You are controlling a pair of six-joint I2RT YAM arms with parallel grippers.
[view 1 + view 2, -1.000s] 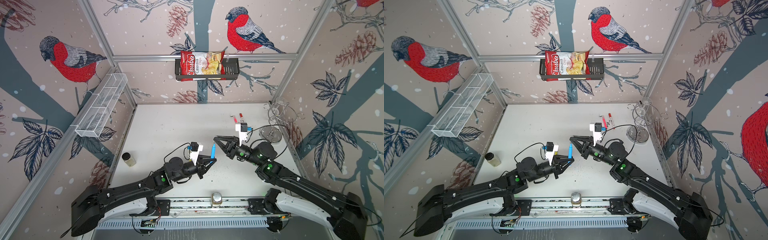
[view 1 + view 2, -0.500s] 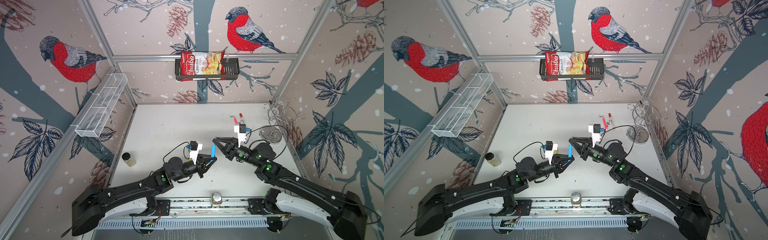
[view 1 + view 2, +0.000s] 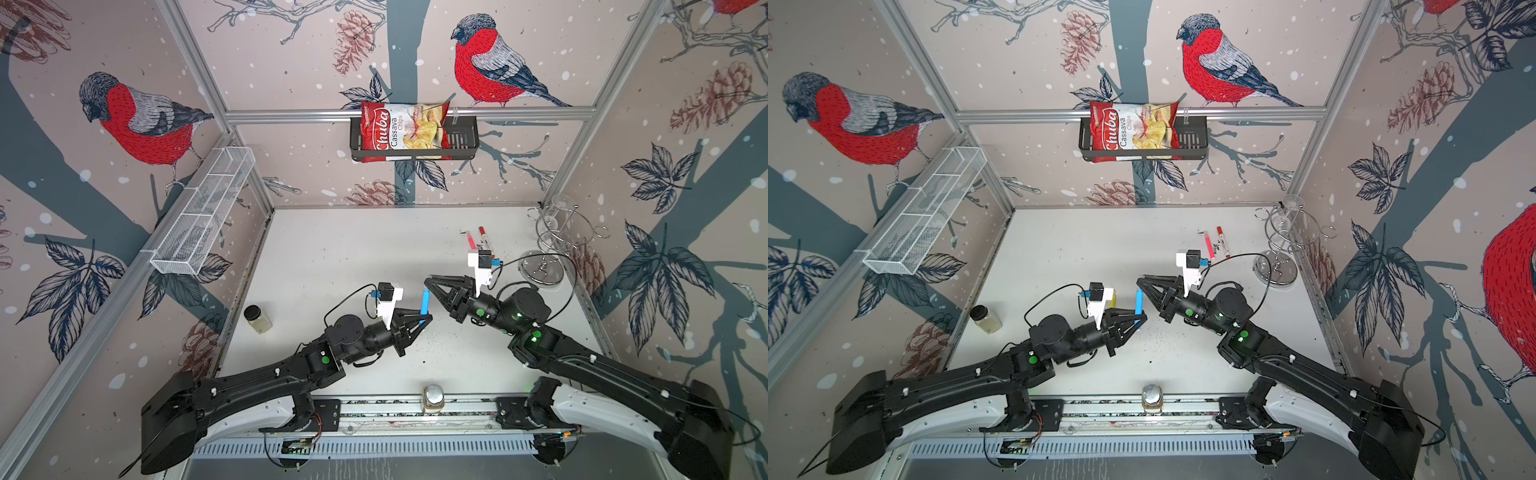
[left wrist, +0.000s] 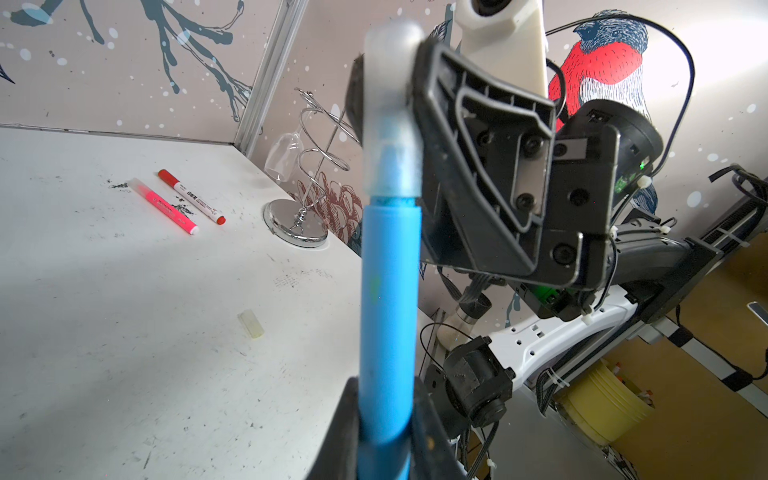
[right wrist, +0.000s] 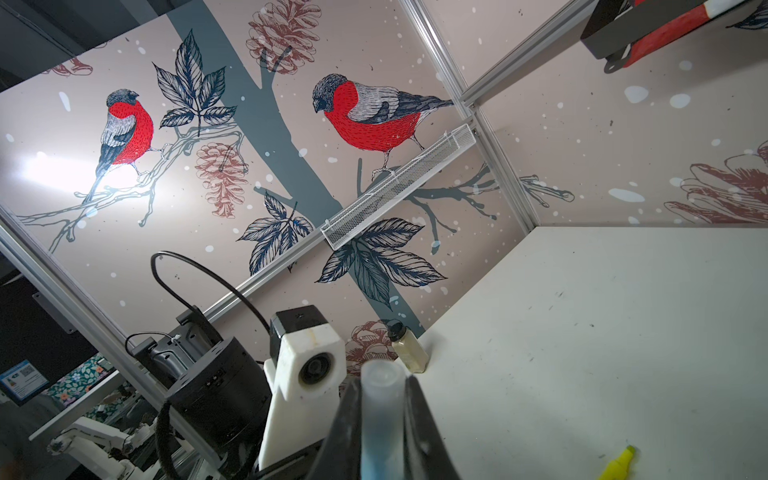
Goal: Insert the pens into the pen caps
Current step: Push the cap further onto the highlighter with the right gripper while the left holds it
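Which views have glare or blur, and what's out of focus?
Left wrist view: the blue pen and translucent cap, close to the lens, look soft; the pink pen on the table is crisp. Right wrist view: glare washes out the wall beside a painted bird, and the cap is blurred. Both top views: evenly lit, sharp.

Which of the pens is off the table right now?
The blue pen, gripped in the left tool. The pink pen, the white-barrelled pen and the yellow pen all lie on the table.
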